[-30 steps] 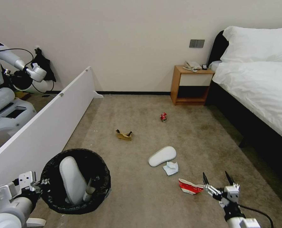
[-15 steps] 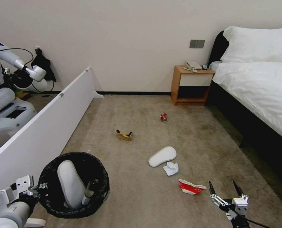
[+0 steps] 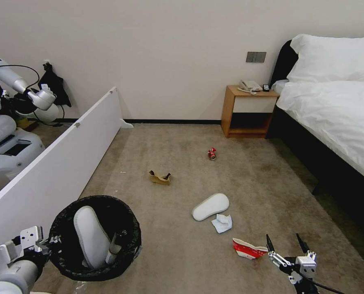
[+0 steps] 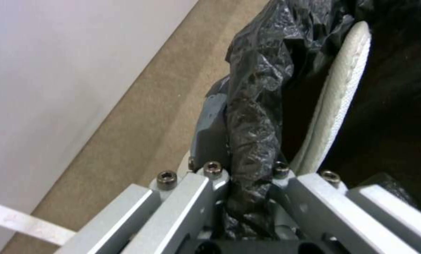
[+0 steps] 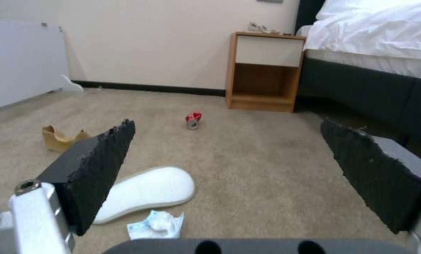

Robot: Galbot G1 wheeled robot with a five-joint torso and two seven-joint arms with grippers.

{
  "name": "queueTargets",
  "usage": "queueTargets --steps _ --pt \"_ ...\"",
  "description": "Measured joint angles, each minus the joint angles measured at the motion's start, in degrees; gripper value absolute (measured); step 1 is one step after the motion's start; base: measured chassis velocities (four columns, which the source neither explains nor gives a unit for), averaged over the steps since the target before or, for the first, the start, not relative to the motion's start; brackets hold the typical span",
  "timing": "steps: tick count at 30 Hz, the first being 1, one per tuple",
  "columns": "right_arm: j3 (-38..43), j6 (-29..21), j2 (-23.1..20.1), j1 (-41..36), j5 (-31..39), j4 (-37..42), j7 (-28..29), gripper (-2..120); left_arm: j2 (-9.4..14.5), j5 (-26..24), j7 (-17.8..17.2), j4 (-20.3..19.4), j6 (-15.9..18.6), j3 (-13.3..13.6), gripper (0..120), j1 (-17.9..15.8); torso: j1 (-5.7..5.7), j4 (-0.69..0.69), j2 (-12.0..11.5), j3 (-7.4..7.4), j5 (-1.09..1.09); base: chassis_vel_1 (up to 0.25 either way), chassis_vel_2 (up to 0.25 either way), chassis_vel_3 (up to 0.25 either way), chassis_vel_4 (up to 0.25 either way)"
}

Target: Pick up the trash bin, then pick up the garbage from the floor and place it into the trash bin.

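Observation:
The trash bin (image 3: 108, 201), lined with a black bag, hangs at the lower left with a white slipper (image 3: 88, 234) standing inside. My left gripper (image 3: 51, 241) is shut on the bin's rim; in the left wrist view its fingers (image 4: 210, 183) pinch the bag-covered rim (image 4: 252, 141). Garbage lies on the carpet: a white slipper (image 3: 210, 206), a tissue (image 3: 222, 223), a red-white carton (image 3: 247, 249), brown cardboard (image 3: 159, 177) and a red can (image 3: 211, 153). My right gripper (image 3: 283, 241) is open just right of the carton, holding nothing. Ahead of its fingers (image 5: 102, 165) lie the slipper (image 5: 146, 192) and tissue (image 5: 156, 225).
A long white board (image 3: 59, 163) stands along the left, with another robot (image 3: 10, 122) behind it. A wooden nightstand (image 3: 249, 110) stands at the far wall, and a bed (image 3: 337, 114) runs down the right. Open carpet lies between the litter pieces.
My right gripper has moved slightly at about the same height, still open. The bin and left gripper stayed about where they were. The whole picture shifted a little, so the camera moved.

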Motion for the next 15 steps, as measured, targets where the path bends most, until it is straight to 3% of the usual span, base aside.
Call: queueTargets --steps 15 --pt "-0.6 2.3 -0.8 0.6 0.1 -1.4 -0.1 100 0.0 -0.7 -0.2 -0.2 0.0 -0.3 2 0.0 0.00 0.02 0.0 0.00 0.00 -0.022 0.024 0.024 -0.022"
